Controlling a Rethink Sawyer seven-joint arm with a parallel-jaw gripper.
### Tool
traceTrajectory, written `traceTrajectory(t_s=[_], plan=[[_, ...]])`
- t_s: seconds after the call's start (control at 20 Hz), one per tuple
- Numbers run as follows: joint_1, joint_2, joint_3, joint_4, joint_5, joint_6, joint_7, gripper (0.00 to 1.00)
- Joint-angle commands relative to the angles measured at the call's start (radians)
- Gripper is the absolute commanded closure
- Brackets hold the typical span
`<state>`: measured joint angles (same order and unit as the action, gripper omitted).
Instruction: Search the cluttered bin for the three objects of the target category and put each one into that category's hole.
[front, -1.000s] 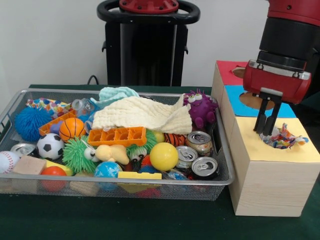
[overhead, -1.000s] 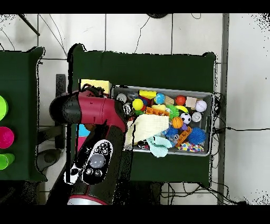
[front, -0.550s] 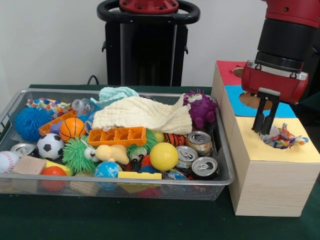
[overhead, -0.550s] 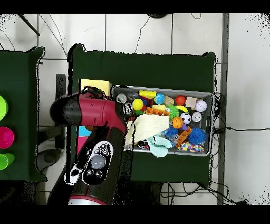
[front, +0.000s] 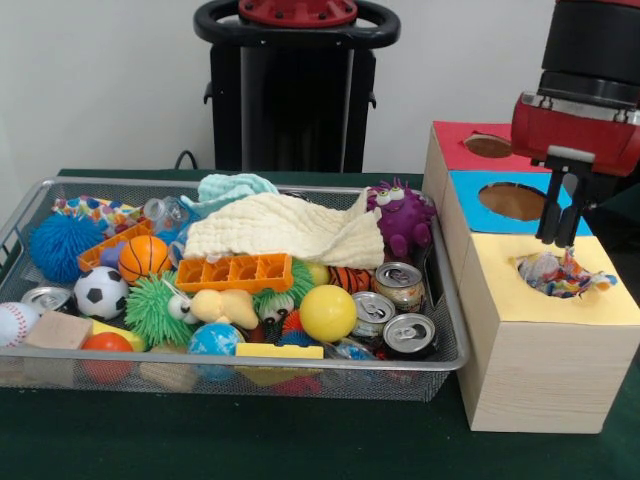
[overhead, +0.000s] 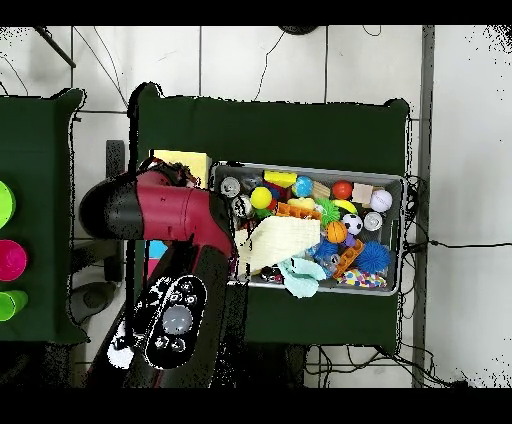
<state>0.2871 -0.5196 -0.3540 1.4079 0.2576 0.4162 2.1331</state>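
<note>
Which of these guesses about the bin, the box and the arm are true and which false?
1. A colourful cloth sits in the yellow hole. True.
2. The gripper is down in the bin. False: it hangs above the box, over the yellow panel.
3. Three cans lie at the bin's end nearest the box. True.
4. The purple monster lies inside the red hole. False: it is in the bin, beside the cream cloth.
5. The blue hole has a ball stuck in it. False: it looks empty.
</note>
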Motion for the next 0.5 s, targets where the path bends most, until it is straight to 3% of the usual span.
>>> traceTrajectory(t_s=[0.05, 0.5], plan=[[0.009, 0.002, 0.087, 0.081, 0.038, 0.089, 0.189, 1.00], [0.028, 0.033, 0.086, 0.095, 0.052, 0.044, 0.210, 1.00]])
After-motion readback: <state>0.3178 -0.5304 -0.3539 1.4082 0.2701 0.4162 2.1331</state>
